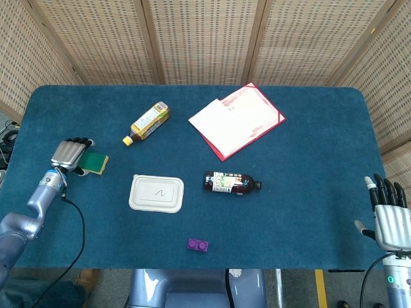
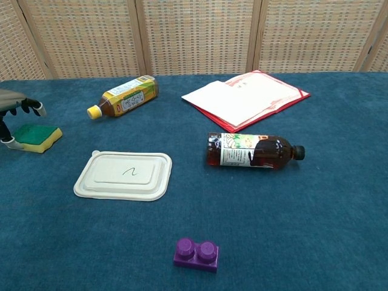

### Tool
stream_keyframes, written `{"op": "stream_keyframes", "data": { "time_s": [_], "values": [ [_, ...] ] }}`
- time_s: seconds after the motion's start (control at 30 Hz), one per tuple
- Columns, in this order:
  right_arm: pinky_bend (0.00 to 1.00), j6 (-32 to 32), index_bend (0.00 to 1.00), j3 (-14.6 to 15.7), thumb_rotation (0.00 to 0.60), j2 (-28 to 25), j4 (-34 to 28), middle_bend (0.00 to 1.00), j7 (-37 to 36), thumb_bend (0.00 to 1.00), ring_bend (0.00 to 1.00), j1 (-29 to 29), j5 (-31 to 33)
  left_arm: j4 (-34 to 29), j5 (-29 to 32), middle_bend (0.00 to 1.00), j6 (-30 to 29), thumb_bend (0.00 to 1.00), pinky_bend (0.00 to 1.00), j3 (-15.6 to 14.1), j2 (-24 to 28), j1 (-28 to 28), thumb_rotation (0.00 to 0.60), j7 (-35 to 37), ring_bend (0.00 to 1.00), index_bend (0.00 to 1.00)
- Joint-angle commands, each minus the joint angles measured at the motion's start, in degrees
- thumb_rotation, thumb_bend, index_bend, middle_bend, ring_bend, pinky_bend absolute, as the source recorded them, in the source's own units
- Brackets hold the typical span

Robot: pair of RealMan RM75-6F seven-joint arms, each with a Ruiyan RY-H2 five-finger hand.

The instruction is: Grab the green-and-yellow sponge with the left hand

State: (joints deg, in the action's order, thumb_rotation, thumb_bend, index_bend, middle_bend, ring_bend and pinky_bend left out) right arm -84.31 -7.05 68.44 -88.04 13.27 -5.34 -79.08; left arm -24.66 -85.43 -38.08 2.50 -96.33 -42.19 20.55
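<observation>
The green-and-yellow sponge [image 1: 97,163] lies flat at the left side of the blue table, green face up. My left hand [image 1: 69,154] hangs over its left end, fingers curved above it and thumb down beside it, holding nothing. In the chest view the sponge [image 2: 37,136] sits at the left edge, with the left hand [image 2: 17,104] partly cut off above it. My right hand [image 1: 389,219] stays at the table's front right corner, fingers straight and apart, empty.
A yellow tea bottle [image 1: 148,122] lies behind the sponge to the right. A white lidded container [image 1: 157,193] sits right of the sponge, then a dark bottle [image 1: 231,182]. A red folder with papers [image 1: 237,120] lies at the back, a purple brick [image 1: 198,244] near the front edge.
</observation>
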Motion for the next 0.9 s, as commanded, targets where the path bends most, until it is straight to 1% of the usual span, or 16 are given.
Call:
{"op": "stream_keyframes", "data": {
  "time_s": [0.03,0.2,0.3,0.37,0.47,0.57,0.63,0.67,0.7,0.8,0.9],
  "values": [
    [0.00,0.2,0.00,0.0,0.600,0.0,0.0,0.00,-0.1,0.00,0.00,-0.1,0.1,0.1,0.0,0.34,1.2,0.06,0.32,-0.2,-0.5,-0.7,0.600,0.7,0.30,0.35],
    [0.00,0.0,0.00,0.1,0.600,-0.1,-0.1,0.00,-0.3,0.00,0.00,0.0,-0.1,0.0,0.1,0.39,1.5,0.07,0.36,-0.3,-0.8,-1.3,0.600,0.1,0.36,0.41],
    [0.00,0.0,0.00,0.2,0.600,-0.3,-0.3,0.00,-0.7,0.00,0.00,0.0,-0.2,-0.7,0.4,0.48,1.1,0.10,0.43,-0.1,-0.6,-1.3,0.600,-0.1,0.44,0.46],
    [0.00,0.0,0.00,0.2,0.600,-0.4,-0.5,0.00,-1.0,0.00,0.00,0.1,-0.3,-1.5,0.6,0.52,-0.3,0.11,0.45,0.1,-0.3,-1.1,0.600,-0.2,0.46,0.47],
    [0.00,-0.1,0.00,0.2,0.600,-0.7,-0.6,0.00,-1.4,0.00,0.00,0.2,-0.4,-3.7,0.7,0.52,-2.7,0.11,0.46,0.4,0.8,-0.4,0.600,0.5,0.47,0.46],
    [0.00,-0.1,0.00,0.3,0.600,-1.0,-0.9,0.00,-1.8,0.00,0.00,0.3,-0.4,-7.5,-0.2,0.52,-7.3,0.11,0.46,0.2,3.2,0.7,0.600,1.6,0.47,0.46],
    [0.00,-0.2,0.00,0.2,0.600,-1.3,-1.1,0.00,-2.2,0.00,0.00,0.3,-0.6,-11.8,-1.0,0.52,-10.9,0.11,0.46,-0.1,5.5,1.9,0.600,1.6,0.47,0.46],
    [0.00,-0.3,0.00,0.2,0.600,-1.5,-1.2,0.00,-2.4,0.00,0.00,0.4,-0.7,-14.9,-1.3,0.52,-12.5,0.11,0.46,-0.4,7.1,2.6,0.600,1.4,0.47,0.46],
    [0.00,-0.4,0.00,0.2,0.600,-1.6,-1.3,0.00,-2.5,0.00,0.00,0.4,-0.8,-17.2,-1.4,0.52,-13.1,0.11,0.46,-0.6,8.3,3.0,0.600,0.9,0.47,0.46],
    [0.00,-0.4,0.00,0.5,0.600,-1.9,-1.6,0.00,-2.8,0.00,0.00,0.4,-1.2,-26.6,-1.0,0.52,-13.1,0.11,0.45,-1.2,12.5,4.0,0.600,-3.0,0.47,0.46],
    [0.00,-0.5,0.00,0.7,0.600,-2.1,-1.9,0.00,-3.1,0.00,0.00,0.5,-1.7,-32.4,0.4,0.52,-12.8,0.11,0.44,-0.9,14.3,4.5,0.600,-7.4,0.47,0.46]
  ]
}}
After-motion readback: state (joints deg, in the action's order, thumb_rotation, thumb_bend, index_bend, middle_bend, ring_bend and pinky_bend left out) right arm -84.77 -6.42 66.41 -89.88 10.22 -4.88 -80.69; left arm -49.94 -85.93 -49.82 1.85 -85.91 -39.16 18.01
